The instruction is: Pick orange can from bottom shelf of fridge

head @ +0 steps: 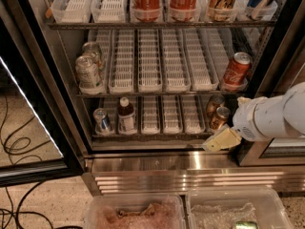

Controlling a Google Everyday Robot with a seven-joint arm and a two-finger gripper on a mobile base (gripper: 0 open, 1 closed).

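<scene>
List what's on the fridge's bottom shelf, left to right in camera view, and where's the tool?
Silver-blue can → dark bottle → white lane dividers → front orange can. Tool hangs just below that can, in front of the bottom shelf.

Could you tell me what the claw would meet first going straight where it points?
The claw, low right at the fridge, points down-left: likely the steel base, not the orange can; depth unclear.
</scene>
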